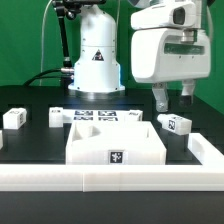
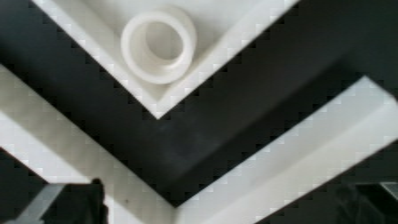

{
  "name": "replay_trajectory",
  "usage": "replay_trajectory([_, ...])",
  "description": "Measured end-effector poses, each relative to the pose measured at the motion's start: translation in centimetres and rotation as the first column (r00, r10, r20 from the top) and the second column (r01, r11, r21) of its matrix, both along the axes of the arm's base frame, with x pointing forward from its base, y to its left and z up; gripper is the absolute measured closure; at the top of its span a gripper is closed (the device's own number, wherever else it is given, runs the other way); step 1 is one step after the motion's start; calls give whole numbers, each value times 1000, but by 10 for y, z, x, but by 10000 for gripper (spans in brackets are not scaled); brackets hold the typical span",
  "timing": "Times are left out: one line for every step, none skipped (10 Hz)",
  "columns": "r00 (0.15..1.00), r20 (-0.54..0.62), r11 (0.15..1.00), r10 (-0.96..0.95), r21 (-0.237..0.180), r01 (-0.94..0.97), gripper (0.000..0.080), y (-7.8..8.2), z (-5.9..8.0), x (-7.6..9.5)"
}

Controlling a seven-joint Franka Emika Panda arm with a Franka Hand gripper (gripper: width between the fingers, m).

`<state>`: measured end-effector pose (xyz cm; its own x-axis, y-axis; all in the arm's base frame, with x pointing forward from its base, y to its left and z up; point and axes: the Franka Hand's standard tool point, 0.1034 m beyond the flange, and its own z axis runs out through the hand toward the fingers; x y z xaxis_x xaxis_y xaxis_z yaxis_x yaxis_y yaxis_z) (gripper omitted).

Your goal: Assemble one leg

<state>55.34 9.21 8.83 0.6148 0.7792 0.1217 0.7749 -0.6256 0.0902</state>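
1. Nearest the lens runs a low white rail [image 1: 60,180]; behind it sits the large white panel [image 1: 90,148], one round socket [image 2: 157,45] of which shows in the wrist view.
2. At about two o'clock from the panel lies the leg [image 1: 178,122], flat on the black table [image 1: 30,142], well behind the gripper [image 1: 172,99].
3. Its fingers [image 1: 160,97] are spread apart with nothing between them — above the corner of the white rail, not touching it.
4. Step in hand, as I judge it: the approach to the panel. The next move calls for a shift left to the panel's right side, leaving the leg where it lies.
5. Count — four legs: this one, a second leg [image 1: 55,117] and a third leg [image 1: 13,117] near ten o'clock from the panel, and a fourth behind the panel, at the marker board's right end. One panel, one marker board [image 1: 100,116] at twelve o'clock, one socket in view.
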Motion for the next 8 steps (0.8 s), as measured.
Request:
replay_trajectory([993, -9, 992, 122, -21, -122, 150, -9, -4, -8])
replay_trajectory([974, -34, 974, 223, -38, -224, 150, -22, -9, -13])
replay_trajectory([946, -52, 945, 319, -53, -322, 150, -32, -13, -16])
replay_trajectory([922, -73, 921, 381, -63, -385, 150, -38, -17, -19])
replay_trajectory([903, -100, 902, 417, -74, -425, 150, -42, -21, -23])
replay_trajectory([906, -99, 905, 412, -73, -419, 150, -42, -21, -22])
replay_trajectory([906, -99, 905, 411, -73, -419, 150, -42, -21, -23])
replay_trajectory([906, -99, 905, 411, -73, -419, 150, -42, -21, -23])
